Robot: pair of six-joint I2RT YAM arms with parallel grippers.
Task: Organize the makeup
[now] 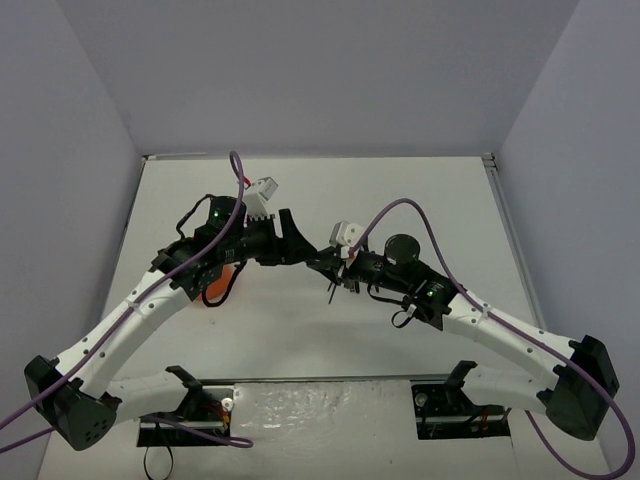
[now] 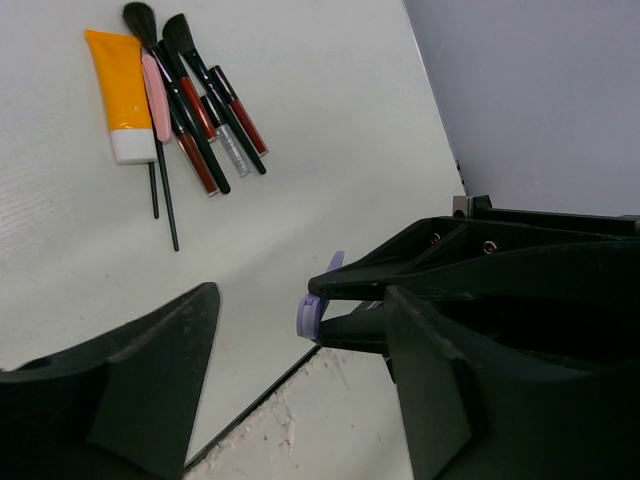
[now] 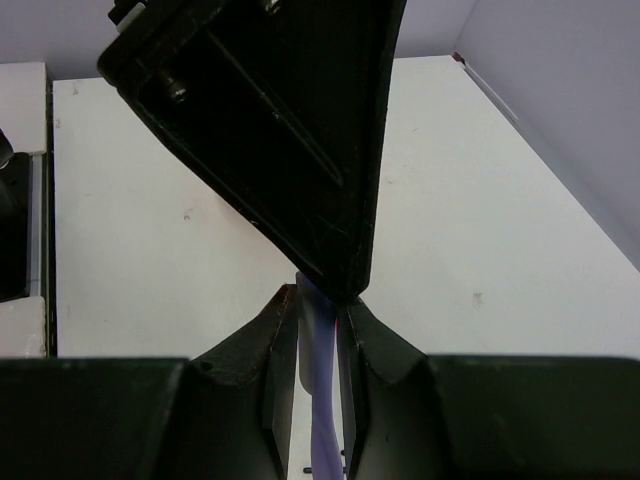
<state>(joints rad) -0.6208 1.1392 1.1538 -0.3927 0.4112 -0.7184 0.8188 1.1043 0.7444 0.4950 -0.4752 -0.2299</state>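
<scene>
A: Okay, quick pass, big to small. Table (image 1: 300, 330) first, then both arms: left arm (image 1: 130, 320) and right arm (image 1: 500, 330) lean in and meet over the middle. Why?

B: Looks like a handover. Right gripper (image 3: 318, 305) is clenched on a lavender stick (image 2: 309, 316), held up off the table. Left gripper (image 1: 297, 243) is released, with one finger on each side of the stick and nothing clamped yet.

A: Is the left one touching it?

B: One left fingertip sits right against the stick's end in the right wrist view. Can't tell if it's real contact. No grip, anyway.

A: Why pass it over instead of placing it?

B: Hard to say, the sorted row is near the middle, under the right gripper. The left wrist view shows an orange-white tube (image 2: 120, 90), the brushes (image 2: 178, 32) and some red-bodied sticks (image 2: 245, 115) lying parallel and just beside each other, handles pointing the same way. The stick probably joins that row.

A: Anything else loose?

B: A black compact (image 1: 402, 245) sits by the right arm, well apart from the row and not sorted yet.

A: Risk?

B: The stick is thin. If the right jaws let go before the left ones pinch, it drops.
</scene>
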